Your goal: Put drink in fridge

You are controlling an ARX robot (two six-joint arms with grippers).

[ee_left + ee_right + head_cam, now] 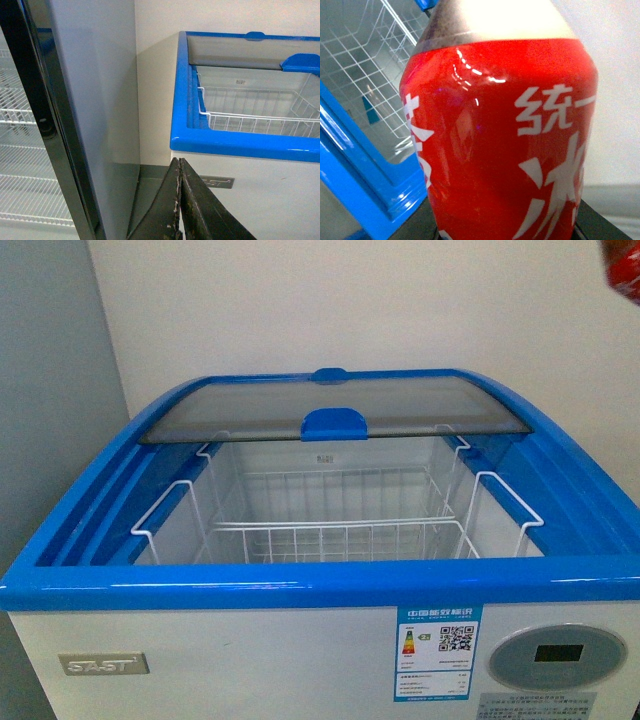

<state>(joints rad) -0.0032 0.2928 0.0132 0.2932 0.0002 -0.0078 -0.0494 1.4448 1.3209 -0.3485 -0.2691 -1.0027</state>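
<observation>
The drink [500, 145], a bottle with a red label and white lettering, fills the right wrist view; my right gripper [505, 232] is shut on it, the dark fingers showing at its base. A red blur of the drink [622, 268] shows at the front view's top right corner, above and right of the fridge. The fridge [300, 585] is a white chest with a blue rim; its glass lid [330, 405] is slid back, leaving the opening with white wire baskets [330, 530] uncovered. My left gripper [180, 200] is shut and empty, low beside the fridge's front left corner [180, 140].
A tall grey cabinet [95, 100] with a glass door and wire shelves [20, 115] stands left of the fridge, a narrow gap between them. A white wall [350, 300] is behind the fridge. The fridge rim and baskets show in the right wrist view [365, 165].
</observation>
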